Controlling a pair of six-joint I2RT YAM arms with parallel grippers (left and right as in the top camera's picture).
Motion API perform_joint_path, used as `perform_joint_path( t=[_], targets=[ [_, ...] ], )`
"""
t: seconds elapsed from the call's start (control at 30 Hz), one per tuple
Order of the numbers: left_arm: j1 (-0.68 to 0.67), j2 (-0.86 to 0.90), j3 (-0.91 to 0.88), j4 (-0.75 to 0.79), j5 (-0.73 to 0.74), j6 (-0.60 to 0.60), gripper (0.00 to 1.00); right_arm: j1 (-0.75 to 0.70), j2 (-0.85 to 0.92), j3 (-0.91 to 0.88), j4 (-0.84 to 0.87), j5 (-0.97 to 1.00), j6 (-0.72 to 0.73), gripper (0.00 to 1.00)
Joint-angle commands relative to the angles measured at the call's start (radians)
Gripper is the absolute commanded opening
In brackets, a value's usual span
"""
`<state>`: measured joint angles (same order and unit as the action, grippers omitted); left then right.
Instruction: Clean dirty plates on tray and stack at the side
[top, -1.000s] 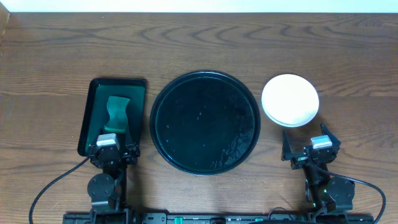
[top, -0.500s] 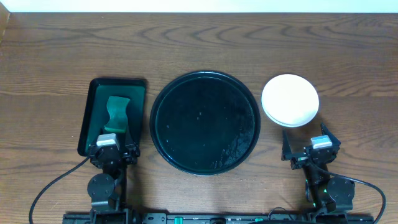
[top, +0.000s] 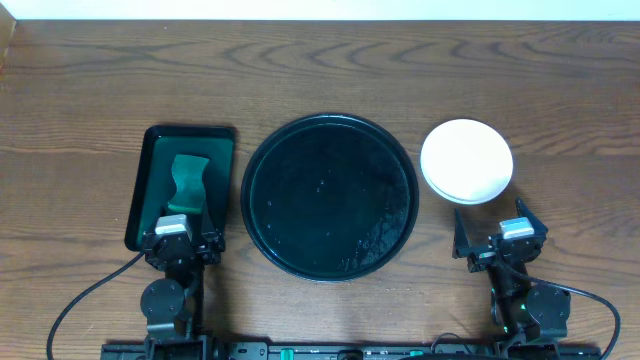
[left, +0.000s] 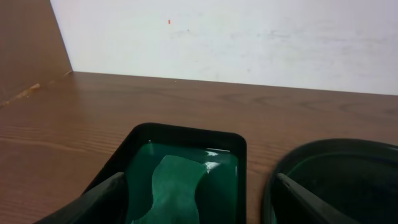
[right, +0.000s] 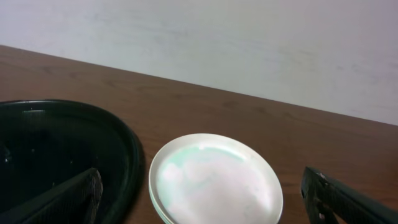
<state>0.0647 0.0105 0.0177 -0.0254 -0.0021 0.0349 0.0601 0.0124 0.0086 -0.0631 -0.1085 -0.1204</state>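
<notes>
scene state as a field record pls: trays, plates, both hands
round glossy black tray: table centre, nothing on it
small white round plates: stacked right of black tray, top smeared pale green, count unclear
dark green rectangular tray: left of black tray, holds green sponge
left hand: open, empty, by green tray
right hand: open, empty, by plates

The tray (right: 127, 142) runs off the right wrist view's left edge.

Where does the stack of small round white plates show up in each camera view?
Overhead: the stack of small round white plates lies right of centre.
Left wrist: not in view.
Right wrist: lower centre.
Shared landmark: the large round glossy black tray, just left of the plates.
</notes>
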Motion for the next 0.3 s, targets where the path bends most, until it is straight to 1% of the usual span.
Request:
perform_joint_path(
  t=[0.0, 0.27],
  targets=[
    [0.002, -0.006, -0.014, -0.048, -0.005, 0.01, 0.73, -0.006, -0.006, -0.003, -0.002, -0.001, 0.011, 0.99],
    [0.002, -0.004, -0.014, -0.048, -0.005, 0.01, 0.73, -0.006, -0.006, -0.003, -0.002, -0.001, 0.011, 0.99]
  ],
)
